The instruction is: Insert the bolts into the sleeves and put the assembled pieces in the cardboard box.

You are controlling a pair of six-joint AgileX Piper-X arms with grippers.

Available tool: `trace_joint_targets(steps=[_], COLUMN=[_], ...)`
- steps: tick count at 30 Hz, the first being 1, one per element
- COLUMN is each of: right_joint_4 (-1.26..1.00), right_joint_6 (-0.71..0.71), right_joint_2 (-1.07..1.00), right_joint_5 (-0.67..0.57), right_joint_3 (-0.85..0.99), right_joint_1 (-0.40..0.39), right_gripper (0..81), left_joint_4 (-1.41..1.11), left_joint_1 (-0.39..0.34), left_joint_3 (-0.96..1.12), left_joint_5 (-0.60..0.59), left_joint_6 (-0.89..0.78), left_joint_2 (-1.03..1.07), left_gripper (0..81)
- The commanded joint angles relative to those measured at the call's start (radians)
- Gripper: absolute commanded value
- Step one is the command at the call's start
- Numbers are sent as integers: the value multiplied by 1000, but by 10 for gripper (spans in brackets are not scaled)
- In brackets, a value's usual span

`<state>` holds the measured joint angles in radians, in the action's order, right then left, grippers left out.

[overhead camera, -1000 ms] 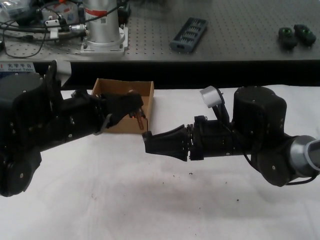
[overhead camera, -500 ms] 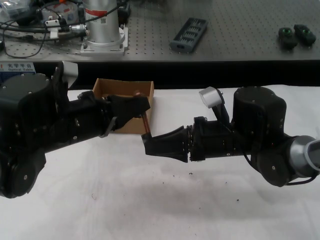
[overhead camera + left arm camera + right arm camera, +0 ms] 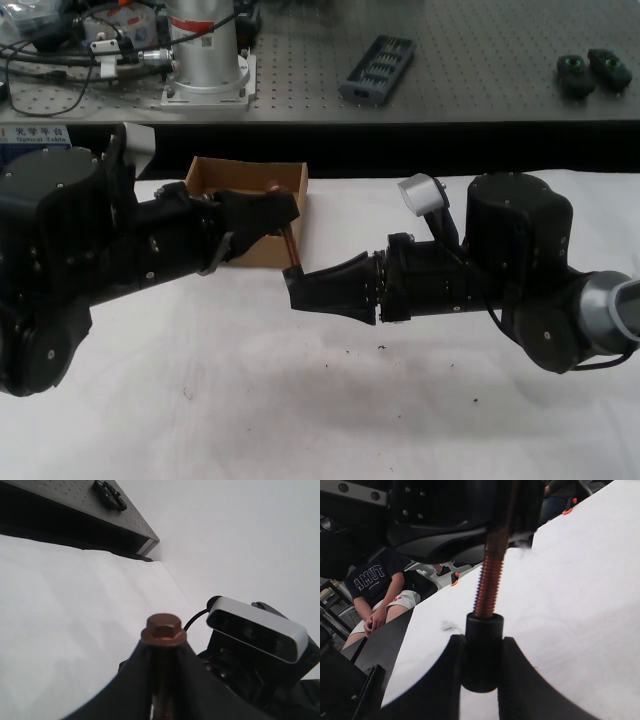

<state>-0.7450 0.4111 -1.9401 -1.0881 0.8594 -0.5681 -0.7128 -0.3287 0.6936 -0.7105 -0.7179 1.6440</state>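
One bolt (image 3: 288, 243), one sleeve (image 3: 483, 632), one cardboard box (image 3: 245, 178), two claws. In the high view the copper-coloured bolt hangs between the two arms, just in front of the box (which sits on the white-covered table (image 3: 300, 410)). The left wrist view gives the bolt's hexagonal head, with the left claw (image 3: 162, 652) pinched narrow on the shank just under it. The right wrist view gives the threaded end meeting the top of the black sleeve — itself gripped in the right claw (image 3: 481, 660), fingers tight against its sides.
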Motion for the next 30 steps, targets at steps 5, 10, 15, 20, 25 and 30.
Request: trace_joint_targets(steps=[5, 10, 15, 20, 25, 30], right_joint_4=[-24, -24, -24, -24, -24, -24], right_joint_6=[21, 21, 21, 21, 21, 21], right_joint_2=[19, 19, 19, 19, 19, 19], right_joint_5=[-10, -10, -10, -10, -10, -6], right_joint_3=[9, 9, 9, 9, 9, 9], right_joint_1=[-5, -5, -5, -5, -5, -5], right_gripper=[51, 51, 51, 51, 51, 51], left_joint_4=[-1, 1, 1, 1, 1, 1], left_joint_1=[24, 41, 41, 41, 41, 35], left_joint_3=[3, 3, 3, 3, 3, 3], left_joint_5=[16, 6, 6, 6, -8, -12], left_joint_6=[-9, -6, -6, -6, -6, -8], left_joint_2=[-17, -27, -27, -27, -27, -27], left_gripper=[6, 6, 6, 6, 6, 6])
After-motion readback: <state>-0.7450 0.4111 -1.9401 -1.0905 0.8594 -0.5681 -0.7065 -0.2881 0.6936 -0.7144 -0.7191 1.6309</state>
